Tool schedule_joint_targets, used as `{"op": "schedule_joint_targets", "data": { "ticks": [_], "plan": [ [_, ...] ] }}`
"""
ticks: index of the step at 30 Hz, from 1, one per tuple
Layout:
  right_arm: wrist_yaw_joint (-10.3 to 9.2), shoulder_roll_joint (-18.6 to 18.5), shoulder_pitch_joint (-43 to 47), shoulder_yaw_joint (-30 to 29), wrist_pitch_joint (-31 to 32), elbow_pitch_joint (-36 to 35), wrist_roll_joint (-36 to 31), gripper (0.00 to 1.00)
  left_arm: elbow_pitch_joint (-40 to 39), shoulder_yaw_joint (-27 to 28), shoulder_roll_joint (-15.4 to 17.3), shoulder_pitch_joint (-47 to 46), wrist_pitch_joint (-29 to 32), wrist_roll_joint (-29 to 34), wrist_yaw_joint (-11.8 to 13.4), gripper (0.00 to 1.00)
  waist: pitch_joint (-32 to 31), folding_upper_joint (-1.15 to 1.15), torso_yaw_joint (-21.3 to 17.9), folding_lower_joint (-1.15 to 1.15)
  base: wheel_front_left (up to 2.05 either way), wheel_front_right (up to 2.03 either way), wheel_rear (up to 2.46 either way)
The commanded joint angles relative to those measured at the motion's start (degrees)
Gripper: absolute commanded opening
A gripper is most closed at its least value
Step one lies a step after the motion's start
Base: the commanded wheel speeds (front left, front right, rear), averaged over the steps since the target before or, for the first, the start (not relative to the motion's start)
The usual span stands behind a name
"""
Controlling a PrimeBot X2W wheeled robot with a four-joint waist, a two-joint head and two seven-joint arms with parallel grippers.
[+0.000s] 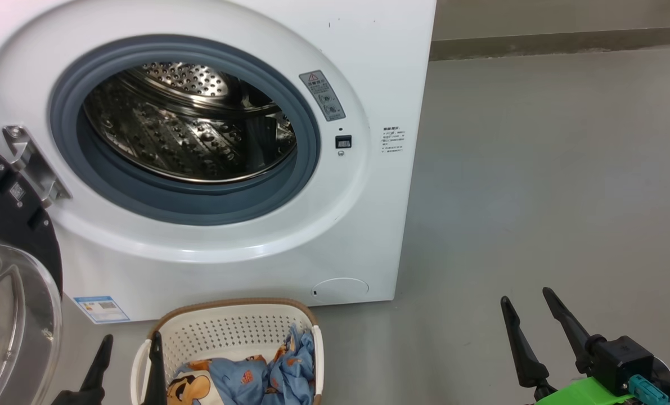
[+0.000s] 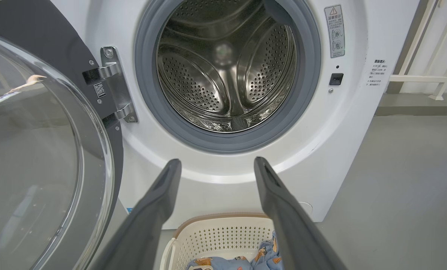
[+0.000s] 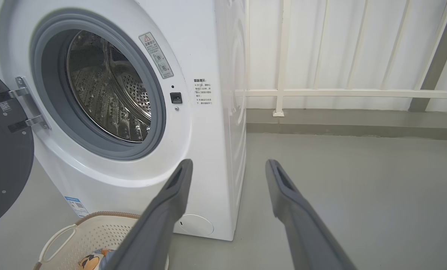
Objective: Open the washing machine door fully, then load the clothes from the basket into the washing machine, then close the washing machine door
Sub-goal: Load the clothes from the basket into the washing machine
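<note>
- Floor (image 1: 537, 169): grey, smooth, runs out wide to the robot's right of the machine. A white railing (image 3: 283, 92) stands behind it in the right wrist view.
- The washing machine (image 1: 368, 56): big white front-loader, upper left of head view. Mouth is uncovered, w/ a grey-blue gasket (image 1: 143, 197) ringing the steel drum (image 1: 188, 129). No fabric visible inside the drum.
- The washing machine door (image 1: 14, 281): swung wide open to the robot's left and hanging off a metal hinge (image 1: 31, 163) at the mouth's left edge. Black rim and bulging clear glass face the camera at the left edge of head view. It stands just left of the basket.
- The basket (image 1: 228, 332): cream, perforated, brown rim. It sits on the floor directly in front of the machine, below the mouth and close to the front panel.
- The clothes (image 1: 244, 379): light blue w/ orange bear print, bunched in the basket bottom, one fold riding up its right wall. All of it is inside the basket.
- Left gripper (image 1: 132, 336): fingers spread wide, nothing between them. It sits low at the basket's left rim, one finger overlapping the rim in head view; contact can't be told. In its wrist view the fingers point at the machine front, above the basket.
- Right gripper (image 1: 526, 294): fingers spread wide, empty, over bare floor well right of basket and machine.
- Small bits: blue sticker (image 1: 101, 308) at the machine's lower left corner, grey warning label (image 1: 322, 94) right of the gasket, and a black latch slot (image 1: 343, 141) below it.
</note>
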Motion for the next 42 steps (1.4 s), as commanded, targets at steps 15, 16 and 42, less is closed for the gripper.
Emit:
{"op": "schedule_joint_targets", "data": {
  "ticks": [15, 16, 42],
  "plan": [
    [0.09, -0.2, -4.22, 1.94, -0.15, -2.64, -0.13, 1.0, 2.75, 0.18, 0.02, -6.17, -1.23, -0.69, 0.07, 1.0, 4.2, 0.0, 0.0, 0.0, 0.0, 0.0, 0.0],
    [0.09, -0.2, -4.55, 1.95, -0.1, -2.86, -0.19, 1.0, 3.9, -0.1, -0.23, -6.86, -1.29, -0.87, -0.19, 1.0, 4.88, 0.0, -0.03, 0.0, 0.0, 0.0, 0.0],
    [0.09, -0.37, -17.91, 6.49, -1.13, -5.43, -0.31, 1.0, 60.77, -9.16, -7.07, -40.71, 0.88, -9.71, -14.25, 1.0, 29.43, 0.0, -6.65, 0.0, 0.0, 0.0, 0.0]
  ]
}}
